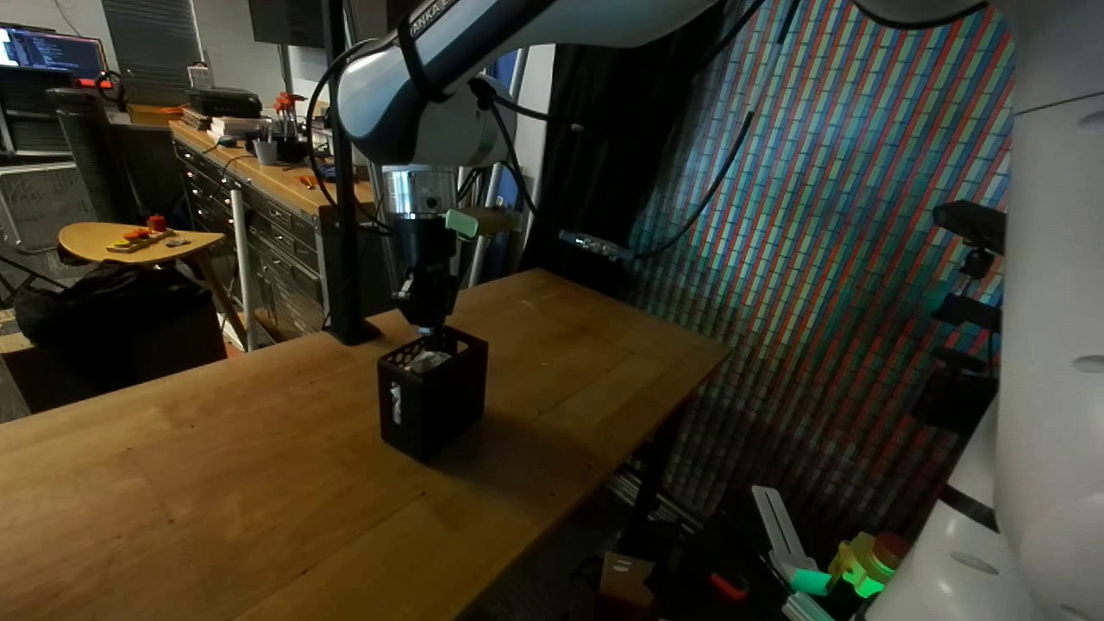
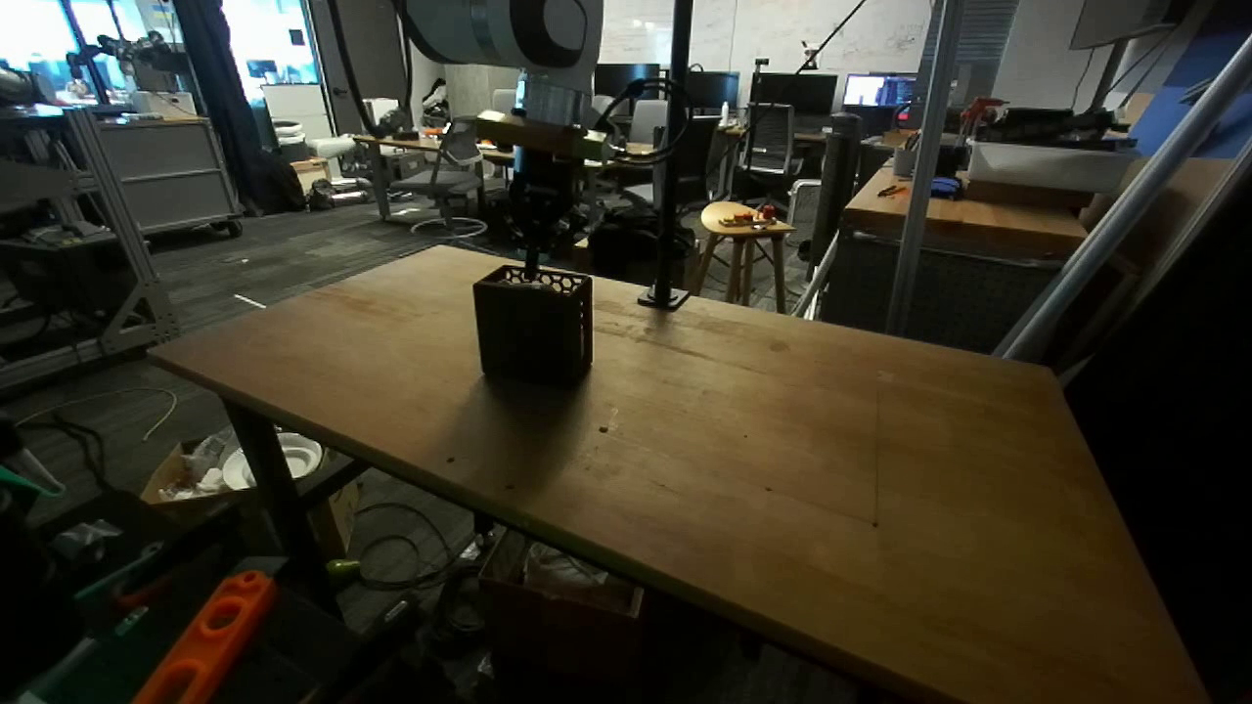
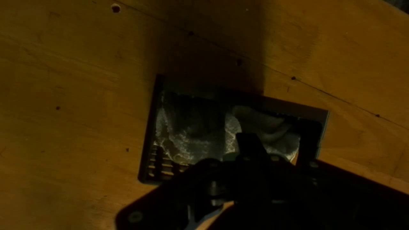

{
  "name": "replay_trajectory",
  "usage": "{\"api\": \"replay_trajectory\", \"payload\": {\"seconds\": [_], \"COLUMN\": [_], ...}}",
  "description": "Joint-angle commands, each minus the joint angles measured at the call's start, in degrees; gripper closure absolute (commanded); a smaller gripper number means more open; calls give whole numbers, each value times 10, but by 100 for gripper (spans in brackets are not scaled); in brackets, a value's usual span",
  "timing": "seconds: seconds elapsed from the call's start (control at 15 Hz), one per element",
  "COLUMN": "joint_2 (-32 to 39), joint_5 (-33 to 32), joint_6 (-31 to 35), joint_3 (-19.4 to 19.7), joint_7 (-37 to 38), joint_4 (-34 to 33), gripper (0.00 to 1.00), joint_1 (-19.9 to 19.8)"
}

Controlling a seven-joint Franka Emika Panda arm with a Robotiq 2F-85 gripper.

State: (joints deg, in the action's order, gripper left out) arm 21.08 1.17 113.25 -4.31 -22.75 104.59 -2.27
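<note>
A black open-topped bin (image 1: pixel 444 401) with a perforated rim stands upright on the wooden table; it also shows in an exterior view (image 2: pixel 533 332) and in the wrist view (image 3: pixel 287 108). Grey, crumpled, cloth-like material (image 3: pixel 198 140) lies inside it, partly visible in an exterior view (image 1: pixel 429 360). My gripper (image 1: pixel 431 335) points straight down, its fingertips at the bin's mouth; it also shows in an exterior view (image 2: pixel 531 266). In the dark wrist view my fingers (image 3: pixel 249 137) look closed together over the material. Whether any material is pinched between them is hidden.
The wooden table (image 1: pixel 216 500) extends around the bin. A black pole (image 2: pixel 668 196) is fixed at the table edge near the bin. A dangling cable (image 1: pixel 699 211) hangs near the patterned curtain (image 1: pixel 776 259). A small stool (image 2: pixel 748 220) with toys stands beyond.
</note>
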Motion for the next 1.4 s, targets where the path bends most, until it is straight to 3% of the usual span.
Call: {"api": "replay_trajectory", "payload": {"seconds": [0.0,0.6,1.33], "joint_2": [9,25,88], "joint_5": [-4,-4,46], "joint_6": [-9,-1,23], "joint_3": [2,2,-12], "joint_7": [-7,-14,-39], "joint_4": [-17,-31,-34], "gripper": [92,93,91], "joint_1": [1,-2,-20]}}
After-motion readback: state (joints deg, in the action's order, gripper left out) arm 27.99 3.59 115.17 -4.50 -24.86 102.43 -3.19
